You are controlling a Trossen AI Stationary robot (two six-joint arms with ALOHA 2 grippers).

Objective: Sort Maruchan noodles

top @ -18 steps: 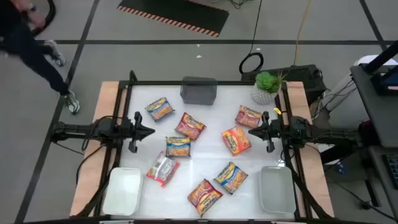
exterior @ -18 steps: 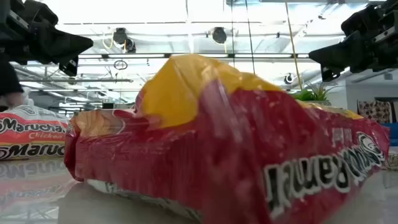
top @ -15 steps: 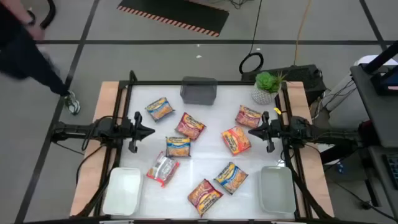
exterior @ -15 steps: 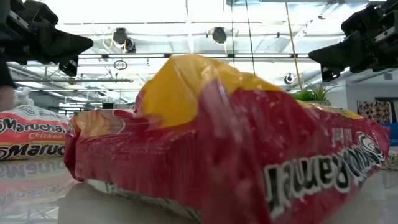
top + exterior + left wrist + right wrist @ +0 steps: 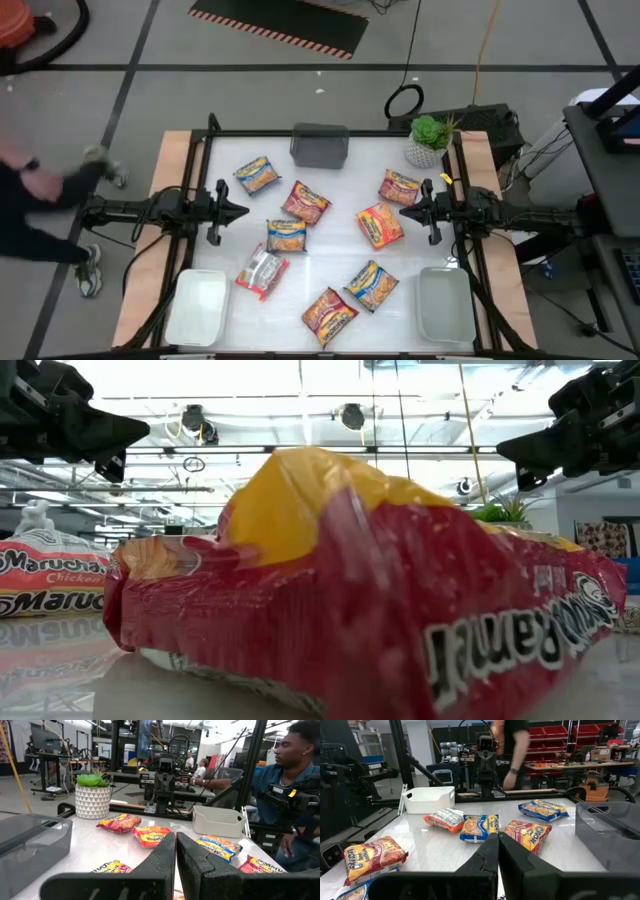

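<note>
Several Maruchan noodle packets lie flat and scattered on the white table: blue-and-yellow ones [image 5: 256, 175] [image 5: 286, 236] [image 5: 371, 285], red ones [image 5: 305, 202] [image 5: 399, 187] [image 5: 329, 312], an orange one [image 5: 379, 225] and a red-and-white one [image 5: 262, 271]. One red packet [image 5: 380, 600] fills the low view. My left gripper [image 5: 243, 210] [image 5: 175, 836] hovers shut at the table's left side, above the surface. My right gripper [image 5: 403, 211] [image 5: 498, 836] hovers shut at the right side, just beside the orange packet. Neither touches a packet.
White trays sit at the near left [image 5: 197, 305] and near right [image 5: 446, 303] corners. A grey bin [image 5: 320, 146] stands at the far edge and a potted plant [image 5: 430, 140] at the far right corner. A person [image 5: 40, 200] is beside the table's left side.
The person beyond the table's left edge has moved toward the near side. Both arms and all packets have kept still.
</note>
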